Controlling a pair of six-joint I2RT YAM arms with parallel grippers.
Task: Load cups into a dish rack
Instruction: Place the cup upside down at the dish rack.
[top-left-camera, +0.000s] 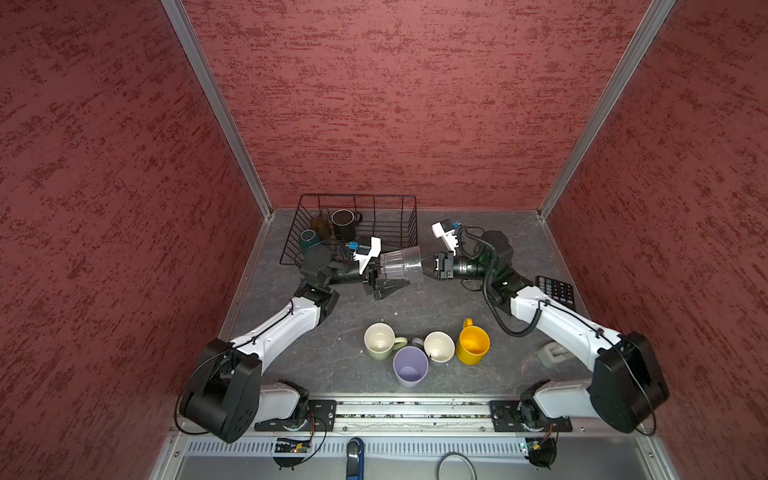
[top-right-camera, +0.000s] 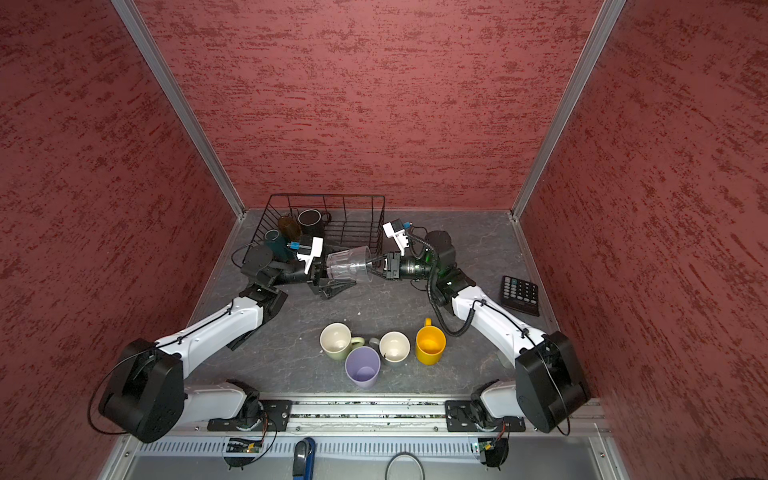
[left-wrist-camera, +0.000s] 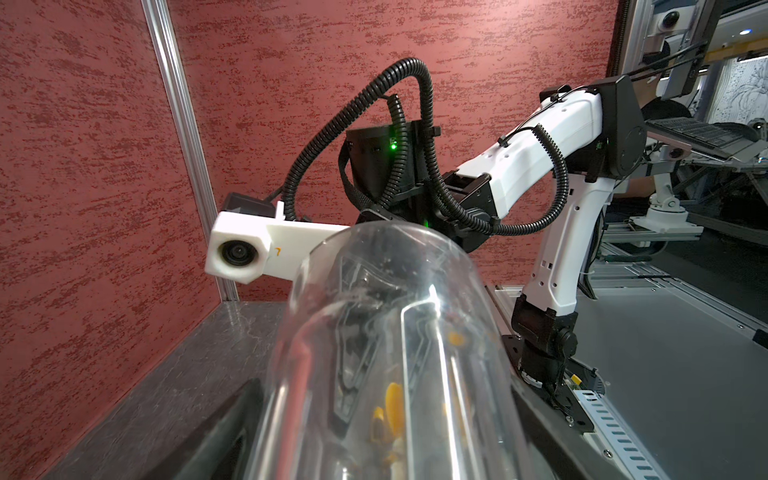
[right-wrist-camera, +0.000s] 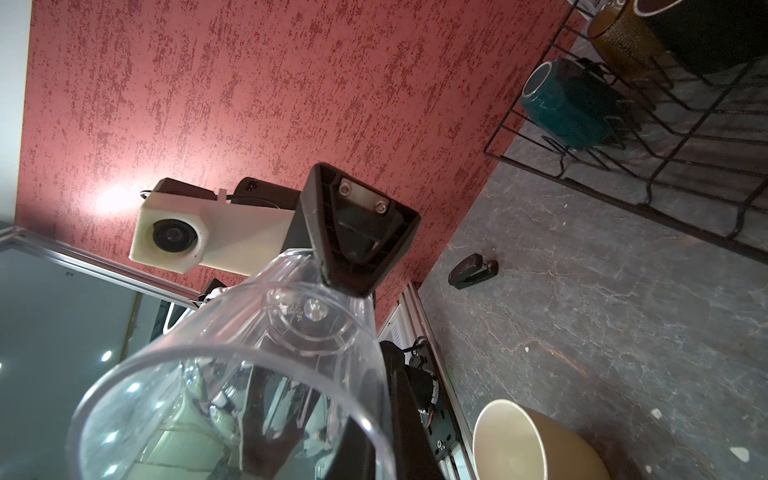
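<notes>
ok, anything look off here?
Nothing spilled or broken. The glass hangs sideways in mid-air, right hand pinching its rim, left hand at its base. Calculator and stapler on the table aren't dishware.

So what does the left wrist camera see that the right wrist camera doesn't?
Only the left wrist camera shows the right arm with its looping black cable. Only the right wrist camera shows the dish rack with the teal mug inside, and the black stapler on the table. Both show the clear glass close up, filling the foreground.
</notes>
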